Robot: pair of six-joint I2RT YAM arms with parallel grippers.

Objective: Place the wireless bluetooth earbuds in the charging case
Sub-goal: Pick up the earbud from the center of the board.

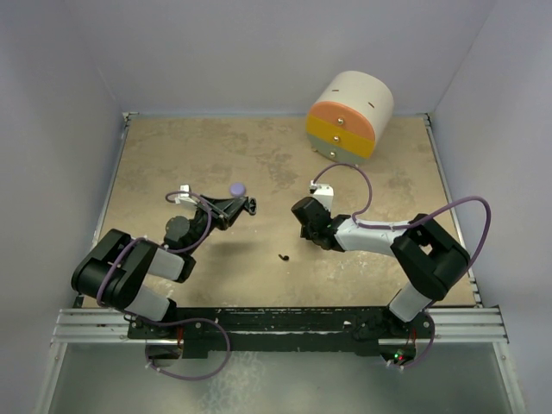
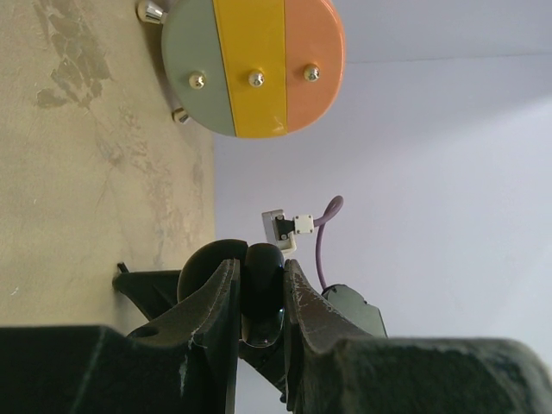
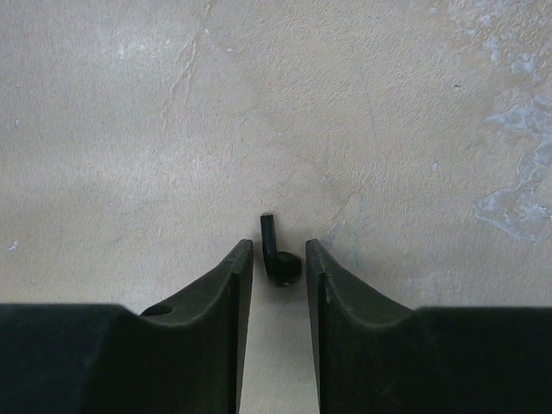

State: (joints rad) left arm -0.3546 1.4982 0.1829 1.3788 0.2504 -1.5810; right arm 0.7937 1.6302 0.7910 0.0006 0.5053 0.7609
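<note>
No text, label, brand, number or sign is readable in any view.

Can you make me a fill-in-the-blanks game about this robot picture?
The left gripper is shut on a ___ round case. The round drawer box has a ___ middle stripe. The tiny black earbud lies on the ___. The small puck beside the left gripper is ___.
Answers: black, yellow, table, lavender.

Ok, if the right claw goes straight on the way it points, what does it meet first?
Likely the black earbud, lying on the table just ahead of the right claw; how far off is unclear.
</note>
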